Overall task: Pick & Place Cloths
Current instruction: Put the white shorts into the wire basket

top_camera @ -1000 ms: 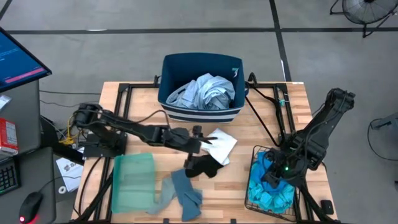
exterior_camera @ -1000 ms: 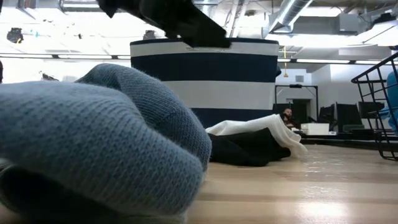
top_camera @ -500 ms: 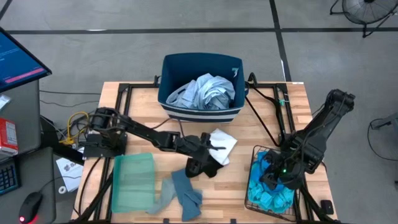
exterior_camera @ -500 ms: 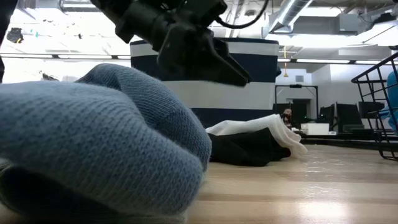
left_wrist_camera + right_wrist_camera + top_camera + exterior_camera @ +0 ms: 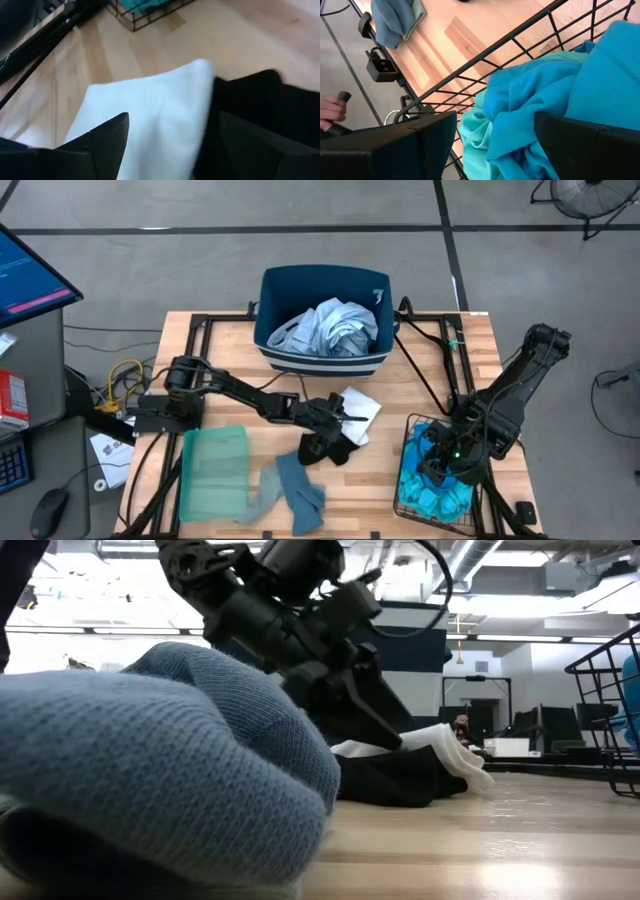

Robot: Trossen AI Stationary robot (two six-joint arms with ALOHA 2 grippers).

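Note:
My left gripper [image 5: 338, 426] is open and low over the middle of the table. In the left wrist view its fingers straddle the border where the white cloth [image 5: 150, 110] meets the small black cloth [image 5: 260, 100]. The white cloth [image 5: 360, 410] lies partly on the black one [image 5: 335, 450]. The grey-blue cloth [image 5: 295, 492] lies on the table near the front edge. A pale blue-white shirt [image 5: 332, 328] lies in the navy bin. My right gripper [image 5: 495, 120] is open inside the wire basket, over the bright blue cloth [image 5: 555, 85] and the turquoise cloth [image 5: 472, 135]. My left gripper comes down at a slant from the table's left. Its fingertips [image 5: 392, 736] stand right at the white cloth's upper fold [image 5: 375, 746]. I cannot tell whether they touch it.
The navy bin with white stripes [image 5: 280, 290] stands at the far edge. A pale green tray [image 5: 215, 470] lies at the near left. The black wire basket [image 5: 412, 430] stands at the near right. A person's hand [image 5: 329, 111] shows beyond the table.
My left arm has stretched out toward the table's right, and its gripper has dropped from higher up toward the white and black cloths. The cloths have not moved.

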